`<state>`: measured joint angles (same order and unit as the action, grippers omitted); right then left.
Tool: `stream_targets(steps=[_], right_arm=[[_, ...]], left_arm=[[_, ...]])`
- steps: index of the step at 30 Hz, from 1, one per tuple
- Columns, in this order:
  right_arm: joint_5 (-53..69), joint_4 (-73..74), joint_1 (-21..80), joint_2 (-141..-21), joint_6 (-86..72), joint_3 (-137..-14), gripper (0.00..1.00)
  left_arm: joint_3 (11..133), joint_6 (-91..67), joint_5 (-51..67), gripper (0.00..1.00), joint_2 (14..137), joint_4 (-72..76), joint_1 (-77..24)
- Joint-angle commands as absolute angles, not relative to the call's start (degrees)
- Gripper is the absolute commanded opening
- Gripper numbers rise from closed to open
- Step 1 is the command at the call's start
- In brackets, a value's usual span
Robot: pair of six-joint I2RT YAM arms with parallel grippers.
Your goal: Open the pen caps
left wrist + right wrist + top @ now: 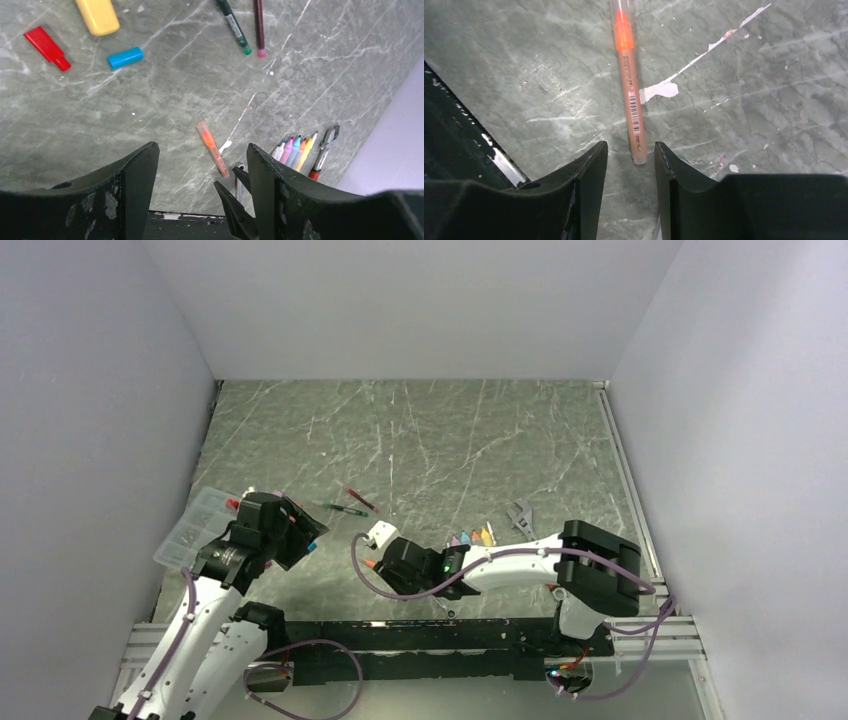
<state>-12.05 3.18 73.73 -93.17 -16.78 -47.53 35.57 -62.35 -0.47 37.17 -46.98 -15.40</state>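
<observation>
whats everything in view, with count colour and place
table: one, grey-green marble, under everything
clear box: one, see-through, far left
yellow highlighter: one, yellow, left side
red cap: one, red, by the highlighter
blue cap: one, blue, by the highlighter
green pen: one, green, centre
dark red pen: one, dark red, beside it
orange pen: one, orange, lying between the right gripper's fingers
marker row: about five, pastel mix, right of centre
hand tool: one, grey, red end, beside the markers
left gripper: one, black, open, empty, left side
right gripper: one, black, open, astride the orange pen's end
</observation>
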Motion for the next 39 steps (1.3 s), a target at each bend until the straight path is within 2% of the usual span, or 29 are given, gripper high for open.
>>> stream_targets(steps=[1,8,13,19,24,26,33,39], right_arm=[[-14.5,6.5,73.7,-95.6,-17.6,-51.4,0.44],[-15.3,8.7,73.5,-99.8,-15.2,-56.8,0.47],[-13.6,10.1,72.2,-103.8,-13.6,-60.1,0.46],[-11.6,11.0,71.9,-106.9,-11.9,-61.5,0.33],[-11.7,12.0,71.9,-108.0,-12.1,-61.5,0.07],[-12.1,12.1,71.9,-106.5,-12.8,-60.8,0.00],[-13.8,12.4,71.1,-91.3,-12.1,-61.5,0.00],[-15.1,14.4,71.1,-78.2,-12.9,-61.2,0.00]], left_arm=[[36.1,-60.8,1.6,0.70,36.4,-43.4,-15.2],[34.8,-60.9,2.8,0.69,35.0,-43.0,-15.2],[34.7,-60.5,3.0,0.69,35.2,-43.0,-15.2],[33.9,-60.6,2.9,0.69,33.8,-43.3,-15.2],[33.8,-60.2,2.9,0.69,33.6,-42.4,-15.2],[34.1,-59.8,2.7,0.69,34.0,-41.6,-15.2],[37.8,-57.4,1.6,0.69,37.1,-37.8,-15.2],[41.0,-54.6,6.3,0.70,40.1,-30.2,-15.2]])
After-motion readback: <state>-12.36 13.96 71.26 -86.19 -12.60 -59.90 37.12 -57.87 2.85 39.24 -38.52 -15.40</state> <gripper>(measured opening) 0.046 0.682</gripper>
